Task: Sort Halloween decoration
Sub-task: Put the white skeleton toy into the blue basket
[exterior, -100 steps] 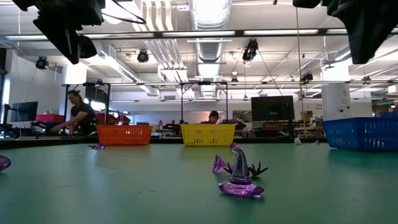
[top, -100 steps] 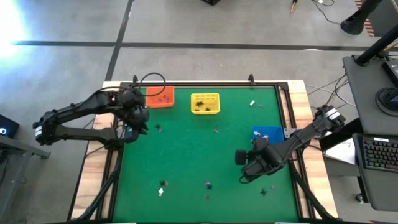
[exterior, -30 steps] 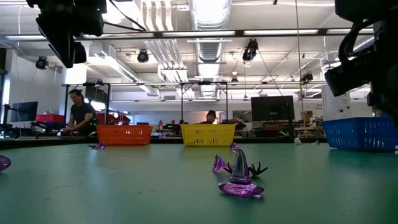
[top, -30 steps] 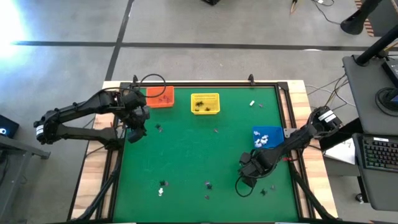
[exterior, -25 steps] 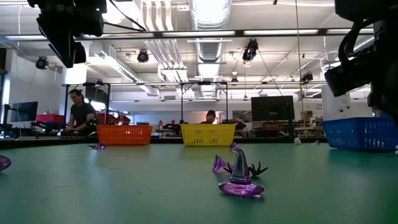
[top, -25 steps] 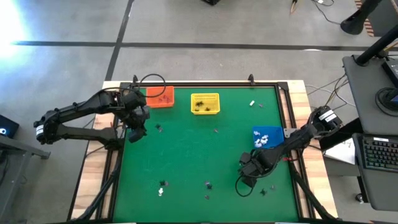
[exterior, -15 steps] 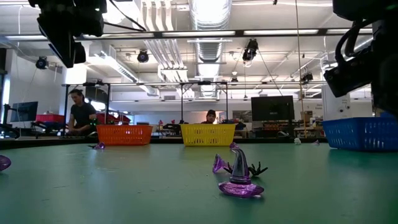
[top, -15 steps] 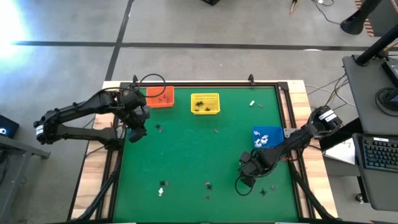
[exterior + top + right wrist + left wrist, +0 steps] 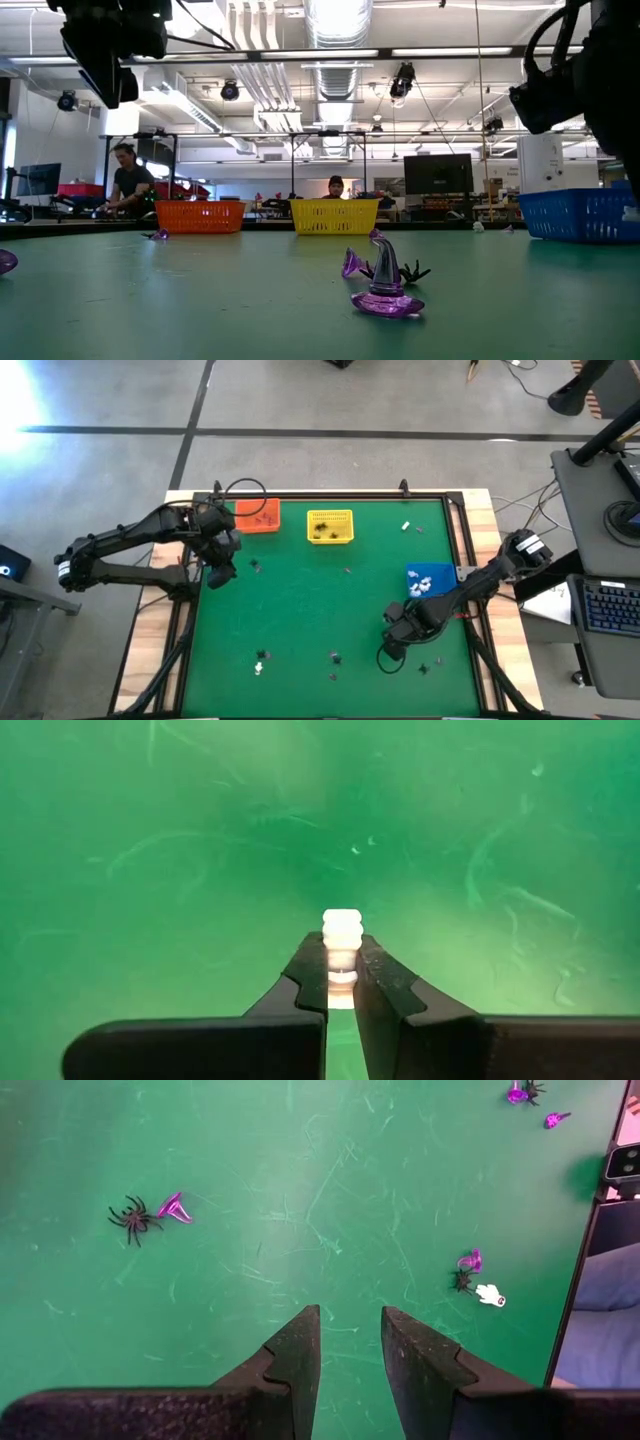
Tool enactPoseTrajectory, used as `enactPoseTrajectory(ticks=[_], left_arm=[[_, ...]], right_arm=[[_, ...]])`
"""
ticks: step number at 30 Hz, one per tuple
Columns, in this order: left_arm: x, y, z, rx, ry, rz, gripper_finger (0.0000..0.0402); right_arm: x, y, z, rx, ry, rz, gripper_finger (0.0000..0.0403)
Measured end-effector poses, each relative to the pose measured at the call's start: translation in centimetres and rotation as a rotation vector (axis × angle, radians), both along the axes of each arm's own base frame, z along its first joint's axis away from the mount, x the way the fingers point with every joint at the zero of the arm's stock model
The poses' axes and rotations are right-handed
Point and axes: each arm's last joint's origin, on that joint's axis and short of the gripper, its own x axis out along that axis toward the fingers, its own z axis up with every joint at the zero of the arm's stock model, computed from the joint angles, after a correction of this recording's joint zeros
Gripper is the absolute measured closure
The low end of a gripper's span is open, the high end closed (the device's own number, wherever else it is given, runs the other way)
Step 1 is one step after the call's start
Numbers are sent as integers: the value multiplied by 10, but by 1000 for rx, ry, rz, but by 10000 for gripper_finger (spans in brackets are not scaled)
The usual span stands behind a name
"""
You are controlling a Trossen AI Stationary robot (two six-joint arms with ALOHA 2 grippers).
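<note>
My right tool (image 9: pixel 341 982) was clamped on a small white trinket (image 9: pixel 341 945), its fingers (image 9: pixel 308 978) pressed against both sides of the piece just above the green tabletop (image 9: pixel 150 870). Seen from above, that tool (image 9: pixel 396 640) sat near the blue basket (image 9: pixel 430 578), with two dark trinkets (image 9: pixel 430 664) on the mat close beside it. My left tool (image 9: pixel 350 1345) hung partly open and empty near the orange basket (image 9: pixel 257 515). Ahead of it lay a black spider (image 9: pixel 130 1218) touching a purple piece (image 9: pixel 174 1207), and farther off a purple, black and white cluster (image 9: pixel 476 1278).
</note>
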Motion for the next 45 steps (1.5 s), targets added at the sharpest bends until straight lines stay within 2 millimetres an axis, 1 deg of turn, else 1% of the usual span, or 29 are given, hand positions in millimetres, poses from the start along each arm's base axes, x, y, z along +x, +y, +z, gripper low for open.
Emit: enactPoseTrajectory(ticks=[5, 11, 14, 16, 22, 27, 34, 38, 42, 45], left_arm=[[0, 0, 0, 1, -2, 0, 311], [2, 1, 1, 7, -18, 0, 311], [2, 1, 1, 8, -18, 0, 311], [2, 1, 1, 6, -17, 6, 311], [3, 1, 0, 6, -19, 10, 311], [6, 2, -2, -1, -2, 10, 311], [19, 9, -12, 25, 73, 17, 311], [25, 12, -18, 22, 112, 16, 311], [30, 14, -21, 37, 101, -14, 311], [32, 14, -21, 47, 86, -28, 311]], right_arm=[[-1, -1, 4, -7, 7, -115, 389], [-13, -12, 15, -88, 50, -270, 390], [-21, -18, 26, -98, 55, -304, 390], [-28, -25, 35, -137, 46, -334, 390], [-51, -46, 64, -227, -31, -431, 390], [-65, -64, 78, -262, -33, -481, 390], [-74, -85, 83, -355, 33, -535, 390], [-74, -94, 82, -395, 66, -495, 376], [-72, -104, 81, -394, 86, -507, 365], [-72, -110, 77, -394, 105, -534, 371]])
